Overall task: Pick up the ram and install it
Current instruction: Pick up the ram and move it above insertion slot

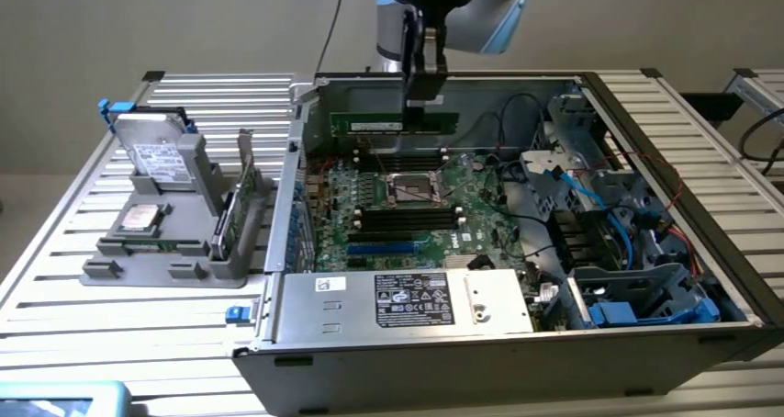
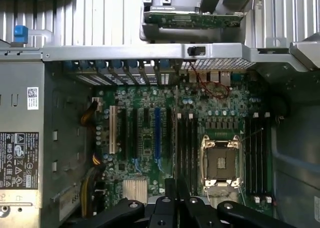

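While the gripper (image 1: 424, 100) hangs over the open computer case (image 1: 515, 343), I see its fingers closed on the ram (image 1: 395, 123), pinching it at the top edge about midway along. The stick sits level and lengthwise in the air, over the far part of the motherboard (image 1: 490, 183) and close to the case's far wall. As far as I can tell it is clear of everything below.

I judge the pickup done and the carry to the slot in hand; nothing is seated yet.

From the wrist view I look straight down past the fingers (image 2: 197, 210) at the board. Long black memory slots (image 2: 186, 148) run on either side of the processor socket (image 2: 220, 163). To my eye, seating calls for the stick's lower edge to be lined up along one of those slots, kept square, and then pushed straight down. Any tilt could jam one end. I cannot tell whether the end clips on the slots are open.

The ram itself is a thin, narrow green strip, long for its height. Its face shows a long white label, but I cannot make out separate chips. It looks stiff, light and easily twisted in a narrow pinch.
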You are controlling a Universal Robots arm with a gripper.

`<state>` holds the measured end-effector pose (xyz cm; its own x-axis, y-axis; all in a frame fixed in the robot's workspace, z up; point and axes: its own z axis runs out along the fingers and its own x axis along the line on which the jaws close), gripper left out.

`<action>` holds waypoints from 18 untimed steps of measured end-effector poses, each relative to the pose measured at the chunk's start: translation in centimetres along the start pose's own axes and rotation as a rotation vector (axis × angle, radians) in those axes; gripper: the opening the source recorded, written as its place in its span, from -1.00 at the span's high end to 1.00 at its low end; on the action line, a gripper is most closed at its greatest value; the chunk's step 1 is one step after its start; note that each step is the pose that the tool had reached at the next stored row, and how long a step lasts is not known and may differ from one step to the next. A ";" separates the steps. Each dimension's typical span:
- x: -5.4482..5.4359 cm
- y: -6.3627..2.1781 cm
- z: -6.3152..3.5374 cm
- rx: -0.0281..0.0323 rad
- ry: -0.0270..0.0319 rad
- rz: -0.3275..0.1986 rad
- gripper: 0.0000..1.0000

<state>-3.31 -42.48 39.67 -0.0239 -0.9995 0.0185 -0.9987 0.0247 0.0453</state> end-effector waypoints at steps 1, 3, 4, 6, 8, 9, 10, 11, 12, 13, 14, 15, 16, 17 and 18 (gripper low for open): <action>-0.2 -0.26 0.05 0.0001 0.0000 0.000 0.75; -0.4 -0.83 0.17 0.0000 0.0000 0.000 0.75; -0.6 -1.11 0.24 0.0000 0.0001 0.000 0.75; -0.9 -1.51 0.36 0.0000 0.0000 0.000 0.75; -1.4 -1.64 0.39 0.0000 0.0000 0.000 0.75; -1.7 -1.67 0.39 -0.0001 0.0001 0.000 0.75; -1.9 -1.70 0.40 0.0000 0.0001 0.000 0.75; -2.1 -1.72 0.42 0.0000 0.0000 0.000 0.75; -2.3 -1.74 0.42 -0.0001 0.0001 0.000 0.75; -2.5 -1.77 0.44 -0.0001 0.0001 0.000 0.75; -2.7 -1.79 0.46 0.0000 0.0000 0.000 0.75; -2.8 -1.81 0.49 0.0000 0.0000 0.000 0.75; -3.0 -1.83 0.52 0.0000 0.0001 0.000 0.75; -3.2 -1.86 0.57 0.0000 -0.0001 0.000 0.75; -3.3 -1.89 0.63 0.0000 0.0000 0.000 0.75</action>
<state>-1.37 -39.20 38.90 -0.0239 -0.9995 0.0185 -0.9987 0.0247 0.0452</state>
